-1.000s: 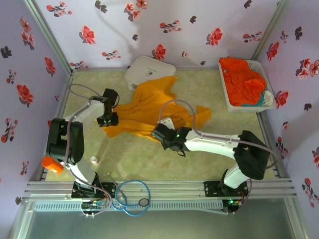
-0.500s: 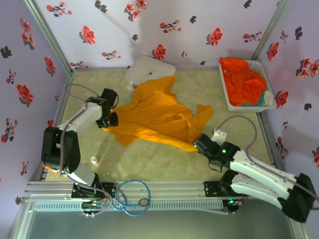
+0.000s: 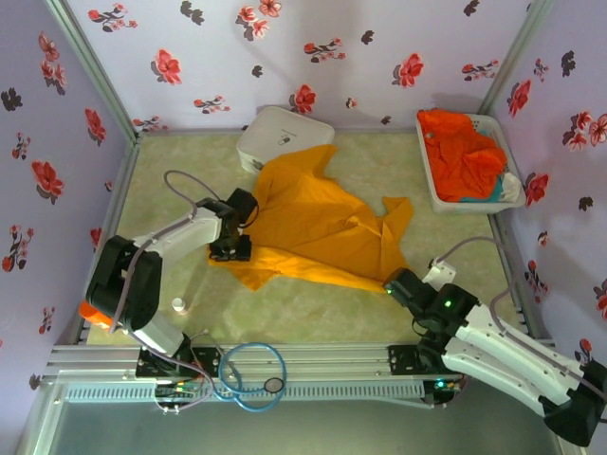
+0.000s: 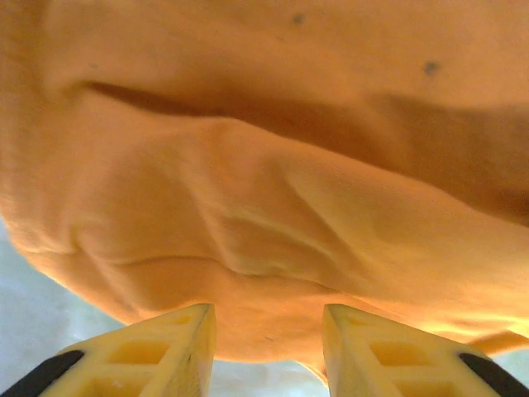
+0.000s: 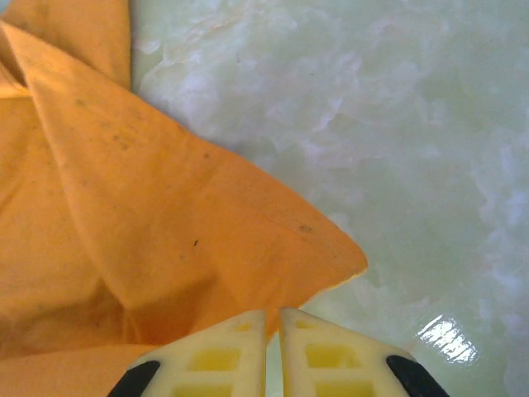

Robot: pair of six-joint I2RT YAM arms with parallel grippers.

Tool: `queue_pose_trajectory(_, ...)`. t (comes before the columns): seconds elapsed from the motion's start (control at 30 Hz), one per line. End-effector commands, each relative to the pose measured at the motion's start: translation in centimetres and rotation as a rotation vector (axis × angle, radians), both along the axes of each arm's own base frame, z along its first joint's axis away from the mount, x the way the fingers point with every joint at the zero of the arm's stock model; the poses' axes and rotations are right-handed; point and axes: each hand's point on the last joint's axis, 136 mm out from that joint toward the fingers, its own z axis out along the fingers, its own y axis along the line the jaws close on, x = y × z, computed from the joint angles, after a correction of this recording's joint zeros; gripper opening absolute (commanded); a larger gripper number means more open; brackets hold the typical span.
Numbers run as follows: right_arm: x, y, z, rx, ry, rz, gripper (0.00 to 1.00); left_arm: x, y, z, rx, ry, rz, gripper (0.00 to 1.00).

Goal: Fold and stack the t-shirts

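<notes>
Pale green surface (image 3: 313,308), floral walls (image 3: 379,57). Yellow shirt (image 3: 313,223) spread mid-surface. Left fingers (image 4: 169,347) part-open astride its hem; right fingers (image 5: 223,351) barely apart, its near right edge between them.

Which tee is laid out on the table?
The golden yellow tee, spread across the middle of the table. The red-orange tee is bunched in the white basket at the far right corner.

A golden-yellow t-shirt (image 3: 313,226), a red-orange t-shirt (image 3: 462,154), lilac walls (image 3: 379,90) with red flowers.

Bare table (image 3: 379,169) between yellow shirt (image 3: 313,223) and basket (image 3: 426,163); white case (image 3: 285,133) against shirt's far edge
</notes>
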Motion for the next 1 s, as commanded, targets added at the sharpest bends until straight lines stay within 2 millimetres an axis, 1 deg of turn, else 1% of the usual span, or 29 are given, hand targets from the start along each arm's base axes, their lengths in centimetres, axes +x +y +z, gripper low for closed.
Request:
queue_pose_trajectory(0.0,0.3,-1.1,1.1,-0.055,-0.032,-0.024,0.36,-2.0,-0.7,-0.2,0.008,0.038,0.012,0.36)
queue_pose_trajectory(0.03,0.6,-1.0,1.6,-0.06,-0.047,-0.012,0.47,-2.5,-1.0,-0.5,0.014,0.047,0.002,0.35)
queue_pose_trajectory(0.1,1.4,-0.6,2.6,-0.071,-0.081,0.034,0.6,-3.3,-1.4,-1.0,0.017,0.052,-0.008,0.34)
queue_pose_trajectory(0.13,2.0,-0.1,3.2,-0.083,-0.101,0.07,0.62,-3.6,-1.7,-1.2,0.014,0.051,-0.014,0.32)
queue_pose_trajectory(0.2,3.1,1.0,4.3,-0.129,-0.117,0.154,0.62,-3.9,-2.1,-1.5,0.005,0.036,-0.018,0.3)
queue_pose_trajectory(0.23,3.9,2.0,4.8,-0.151,-0.122,0.209,0.63,-4.0,-2.4,-1.7,-0.003,0.029,-0.02,0.3)
queue_pose_trajectory(0.27,4.7,3.4,5.1,-0.157,-0.127,0.276,0.65,-4.1,-2.6,-1.8,-0.007,0.026,-0.025,0.3)
queue_pose_trajectory(0.33,6.6,7.1,5.8,-0.143,-0.136,0.418,0.66,-4.2,-2.8,-2.4,-0.003,0.032,-0.025,0.29)
queue_pose_trajectory(0.4,8.1,10.4,5.9,-0.123,-0.133,0.524,0.66,-4.3,-2.7,-3.2,0.009,0.044,-0.023,0.29)
queue_pose_trajectory(0.5,10.1,14.4,6.0,-0.088,-0.123,0.609,0.66,-4.0,-2.7,-4.0,0.017,0.036,-0.012,0.29)
queue_pose_trajectory(0.57,11.3,16.5,5.6,-0.078,-0.122,0.653,0.66,-4.0,-2.7,-4.2,0.016,0.034,-0.003,0.28)
queue_pose_trajectory(0.63,12.3,17.5,5.2,-0.095,-0.112,0.651,0.66,-4.5,-2.7,-4.4,0.008,0.054,0.002,0.26)
queue_pose_trajectory(0.73,13.5,18.6,4.6,-0.105,-0.107,0.653,0.66,-5.9,-2.8,-4.7,-0.001,0.077,0.012,0.22)
queue_pose_trajectory(0.87,14.6,19.3,4.0,-0.078,-0.106,0.636,0.66,-8.9,-3.5,-5.0,-0.05,0.132,0.048,0.2)
queue_pose_trajectory(0.97,15.4,19.2,3.3,-0.066,-0.086,0.615,0.66,-11.3,-4.1,-4.4,-0.071,0.142,0.091,0.2)
